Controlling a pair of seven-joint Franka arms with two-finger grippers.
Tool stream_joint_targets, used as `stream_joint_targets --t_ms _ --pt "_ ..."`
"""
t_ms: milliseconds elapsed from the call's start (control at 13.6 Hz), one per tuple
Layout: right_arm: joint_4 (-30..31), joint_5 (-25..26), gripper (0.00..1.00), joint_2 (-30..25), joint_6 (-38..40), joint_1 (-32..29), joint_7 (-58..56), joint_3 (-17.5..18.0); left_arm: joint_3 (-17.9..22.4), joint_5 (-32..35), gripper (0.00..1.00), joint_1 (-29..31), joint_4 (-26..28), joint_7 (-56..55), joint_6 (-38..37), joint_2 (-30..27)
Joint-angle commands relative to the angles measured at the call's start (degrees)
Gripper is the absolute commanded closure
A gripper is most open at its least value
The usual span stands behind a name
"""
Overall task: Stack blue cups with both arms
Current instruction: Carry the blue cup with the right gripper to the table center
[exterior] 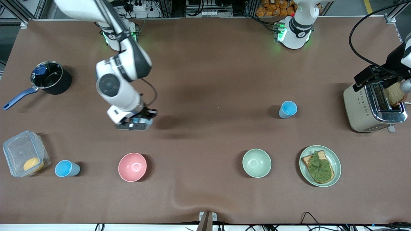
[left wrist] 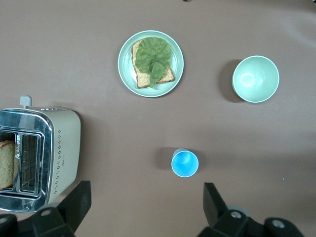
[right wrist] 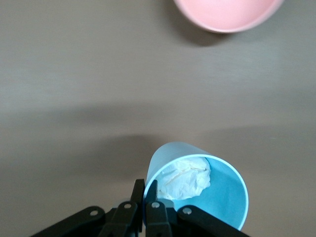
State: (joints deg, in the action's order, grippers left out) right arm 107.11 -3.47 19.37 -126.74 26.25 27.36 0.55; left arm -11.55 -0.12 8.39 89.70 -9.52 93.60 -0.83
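Front view: a brown worktop point(exterior: 205, 64) is seen, carrying a black pot point(exterior: 51, 78) at upper left, a clear plastic box point(exterior: 25, 153) at lower left, a pink bowl point(exterior: 132, 166) and a pale green bowl point(exterior: 256, 163) along the lower part of the frame, a plate with toast and a green leaf point(exterior: 320, 165) at lower right, and a toaster point(exterior: 374, 107) at the right edge. One blue cup point(exterior: 66, 168) stands between the box and the pink bowl; a second blue cup point(exterior: 287, 109) stands right of centre, with open worktop around it.

The third cup point(right wrist: 197, 185) is largely hidden by the right arm in the front view. In the right wrist view it is shown pinched at its rim by the closed right claw point(right wrist: 146, 202), with crumpled white paper point(right wrist: 185, 177) inside, a detail not visible elsewhere.

The right arm is bent down over the worktop at centre left. The left claw point(left wrist: 145, 207), fingers fully spread and holding nothing, is seen in the left wrist view hanging beside the toaster.
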Motion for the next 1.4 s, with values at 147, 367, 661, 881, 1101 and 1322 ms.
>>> stream_joint_targets --t_ms 147,367,661,881,1101,1322 --pt "-10.67 0.21 1.00 7.94 1.23 9.23 10.41 -0.81 -0.14 1.44 0.00 -0.12 -0.58 0.12 0.18 0.12" --pt "-15.69 0.39 1.00 15.06 1.23 14.24 13.24 -0.90 -1.01 1.35 0.00 -0.21 -0.58 0.12 0.18 0.04" --pt "-19.04 0.30 1.00 18.16 1.49 17.60 14.04 -0.90 -2.16 1.53 0.00 -0.12 -0.58 -0.06 0.18 0.12" --pt "-18.87 0.92 1.00 18.25 8.25 19.62 14.73 -1.16 -2.16 3.64 0.00 0.14 -0.67 0.03 0.18 0.83" --pt "-18.86 1.09 1.00 18.95 7.21 20.24 19.65 -1.16 -2.07 3.47 0.00 0.75 -0.58 0.03 0.18 0.92" --pt "-18.78 1.53 1.00 18.87 5.89 20.24 21.67 -1.25 -1.63 3.46 0.00 0.84 -0.58 0.30 0.18 0.83"
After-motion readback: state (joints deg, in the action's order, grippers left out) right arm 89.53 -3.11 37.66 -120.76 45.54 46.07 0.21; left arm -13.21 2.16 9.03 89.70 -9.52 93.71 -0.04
